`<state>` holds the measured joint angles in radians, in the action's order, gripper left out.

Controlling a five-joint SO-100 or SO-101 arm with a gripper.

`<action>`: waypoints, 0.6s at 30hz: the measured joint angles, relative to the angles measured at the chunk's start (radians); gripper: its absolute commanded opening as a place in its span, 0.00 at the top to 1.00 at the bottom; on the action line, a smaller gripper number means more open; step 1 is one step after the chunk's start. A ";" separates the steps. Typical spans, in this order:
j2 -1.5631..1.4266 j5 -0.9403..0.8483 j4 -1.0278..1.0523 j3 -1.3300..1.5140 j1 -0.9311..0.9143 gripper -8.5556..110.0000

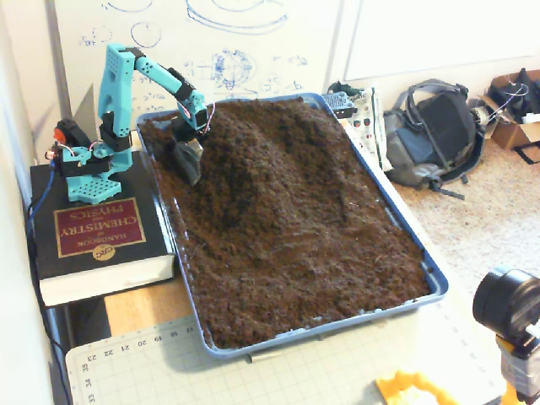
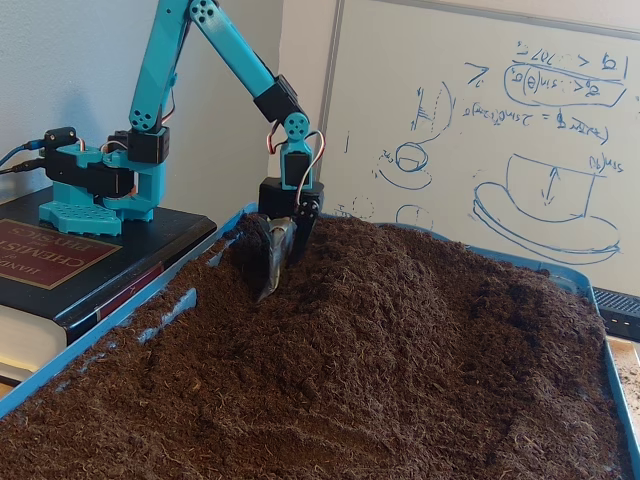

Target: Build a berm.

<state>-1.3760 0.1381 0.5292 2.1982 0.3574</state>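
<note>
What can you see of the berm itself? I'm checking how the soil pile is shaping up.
The berm is a raised mound of loose, crumbly dark brown soil, clearly higher than the flatter soil around it. It sits in the far part of the blue tray, near the arm's end, and slopes down toward the near edge. In the low fixed view its crest looks rounded and uneven. The hand, a dark scoop-like tool, is dug into its side.
</note>
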 measured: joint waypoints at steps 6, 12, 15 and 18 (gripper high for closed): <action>-0.026 0.000 -0.023 0.000 -0.008 0.93; -0.114 0.000 -0.063 -0.026 -0.021 0.93; -0.147 0.000 -0.083 -0.066 -0.031 0.93; -0.160 0.000 -0.092 -0.083 -0.032 0.93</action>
<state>-1.5355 0.1381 0.4372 2.1154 0.3252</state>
